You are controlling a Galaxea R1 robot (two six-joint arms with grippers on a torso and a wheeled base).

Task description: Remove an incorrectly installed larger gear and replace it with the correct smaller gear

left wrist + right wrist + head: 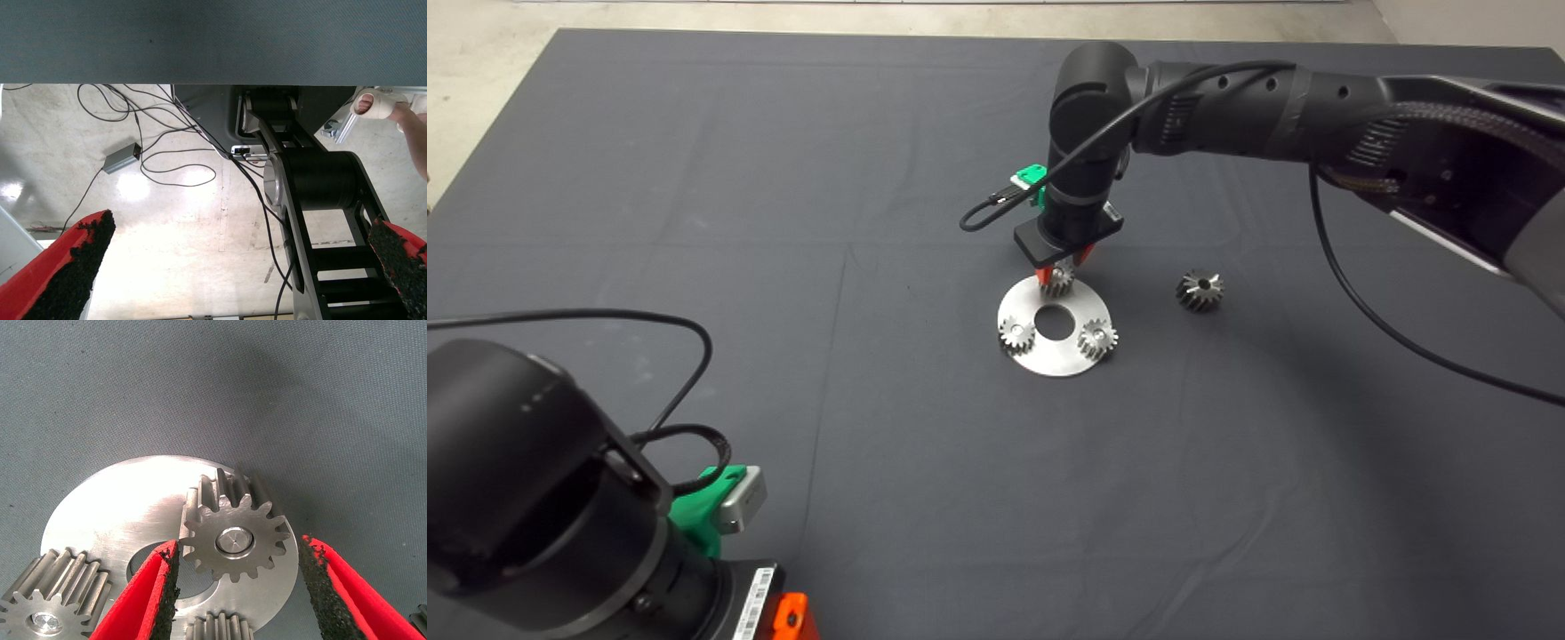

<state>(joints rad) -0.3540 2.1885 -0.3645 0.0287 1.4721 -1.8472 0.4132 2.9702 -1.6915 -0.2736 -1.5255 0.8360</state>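
Observation:
A round steel plate [1049, 363] lies mid-mat with three small fine-toothed gears on it. The smaller gear [1060, 279] at the plate's far edge sits on its pin [237, 540], seated flat. My right gripper [1063, 267] hangs straight over that gear, open. Its red fingers [157, 593] stand on either side of the gear [235, 537]; one pad is close to a tooth and the other stands apart. The larger gear [1199, 290], with coarse teeth, lies on the mat to the right of the plate. My left gripper [241, 225] is parked at the lower left, open and holding nothing.
Two more small gears [1017, 334] [1097, 339] sit on the plate's near side around its centre hole [1056, 322]. The left wrist view shows the mat's edge, floor cables, a grey box [121, 158] and a person's foot [377, 105].

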